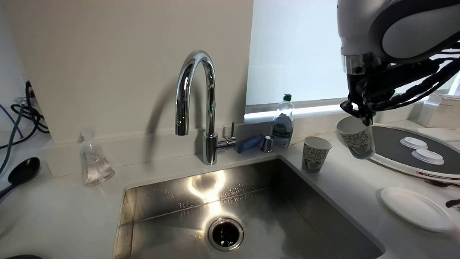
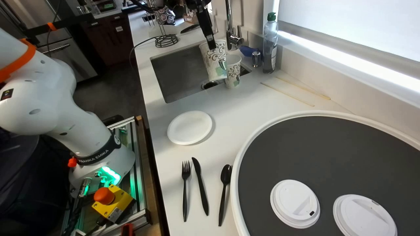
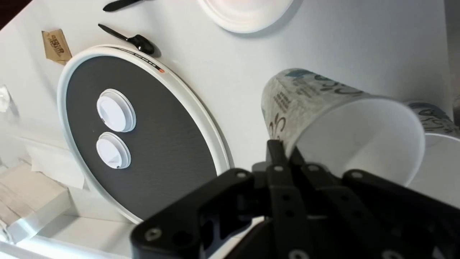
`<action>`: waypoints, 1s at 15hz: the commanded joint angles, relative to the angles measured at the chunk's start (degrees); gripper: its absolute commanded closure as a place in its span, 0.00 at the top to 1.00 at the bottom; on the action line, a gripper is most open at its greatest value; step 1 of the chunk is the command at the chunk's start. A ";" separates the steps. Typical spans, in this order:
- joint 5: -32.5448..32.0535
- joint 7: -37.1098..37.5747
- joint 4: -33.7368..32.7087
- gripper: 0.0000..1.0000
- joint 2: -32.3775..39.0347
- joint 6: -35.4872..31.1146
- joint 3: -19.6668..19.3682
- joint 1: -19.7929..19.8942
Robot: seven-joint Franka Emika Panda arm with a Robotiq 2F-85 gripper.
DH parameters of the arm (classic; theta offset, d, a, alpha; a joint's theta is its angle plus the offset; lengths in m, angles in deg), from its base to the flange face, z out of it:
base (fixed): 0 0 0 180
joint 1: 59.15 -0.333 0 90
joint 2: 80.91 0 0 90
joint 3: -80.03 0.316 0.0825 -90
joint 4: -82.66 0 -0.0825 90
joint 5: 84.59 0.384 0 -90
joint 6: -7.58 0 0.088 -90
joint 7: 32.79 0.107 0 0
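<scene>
Black two-fingered metal gripper, nearest the camera in the wrist view. Jaws narrow, clamped on the rim of a white tapered paper cup with dark scroll print; one finger appears inside the mouth, one outside, a pinch that presumably suits so thin a wall. Held tilted, mouth slanting upward, aloft above the smooth white countertop surface.

Upright white paper cup of matching print: on the surface, just beside the edge of the stainless-steel sink. In an exterior view a gap parts the cups; the wrist view hides much of this one behind its twin.

Clear plastic soap bottle with green cap: back of the surface, near the sink's corner, probably kept there to be handy to the chrome gooseneck faucet.

Round dark-grey board with raised white rim: bears two white plastic lids, lying flat; the rim would likely check a sliding lid.

Round white plate, black plastic fork, black plastic knife: toward the surface edge nearest the robot, spaced apart, perhaps for finger room.

Wrist view alone: brown printed paper packet, beside the board's rim.

In an exterior view alone: yellow box with round orange button.
</scene>
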 commanded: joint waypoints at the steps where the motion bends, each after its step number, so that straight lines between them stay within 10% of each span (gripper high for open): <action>1: -1.60 -1.03 -2.68 0.01 2.49 2.65 -0.12 -1.12; 15: -8.48 -0.29 -7.14 0.01 7.69 5.18 -0.22 -3.44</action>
